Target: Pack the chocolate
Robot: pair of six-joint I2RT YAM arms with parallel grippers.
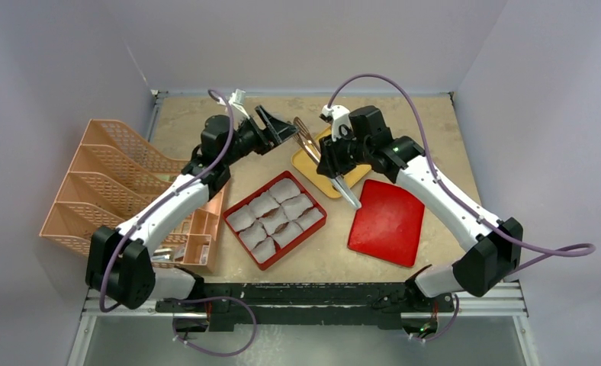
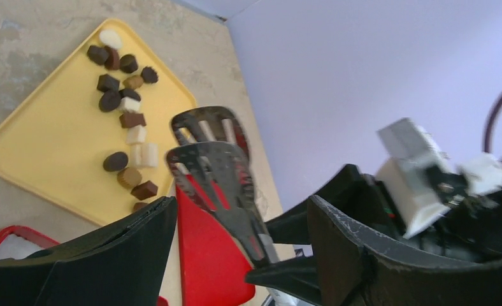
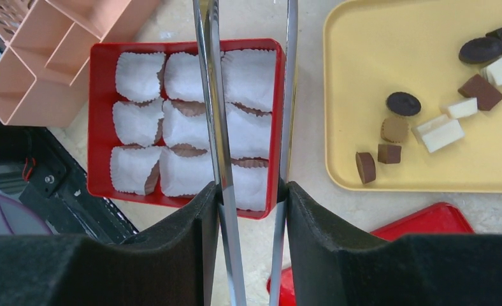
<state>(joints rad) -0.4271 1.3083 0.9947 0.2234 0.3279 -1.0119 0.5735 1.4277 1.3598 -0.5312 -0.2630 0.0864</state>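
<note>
Black fingers [image 3: 172, 255] of the right hand [image 3: 248, 191] fill the lower edge of the right wrist view. They are closed to a narrow gap on the two metal arms of the tongs [image 3: 213, 127], which run between them and up out of the view. Below the tongs lies the red box [image 3: 99, 127], packed with rows of white paper cups [image 3: 137, 76]. Brown edges show between some cups; whether these are chocolate cannot be told.

The chocolate [image 3: 427, 131] lies loose on the yellow tray [image 3: 376, 51], to the right of the red box in this view. It consists of dark brown, light brown and cream-white pieces, some touching. The left wrist view shows them in a loose line along the middle of the tray.

The left hand [image 1: 278, 128] sits over the far part of the desk [image 1: 442, 130], just beside the yellow tray, with its jaws wide apart and nothing gripped. In the left wrist view the slotted heads of the tongs show in the gap between its fingers; whether they touch cannot be told.

A red lid [image 1: 387, 221] lies flat on the desk to the right of the box. A peach organiser [image 1: 107, 183] stands at the left edge.
</note>
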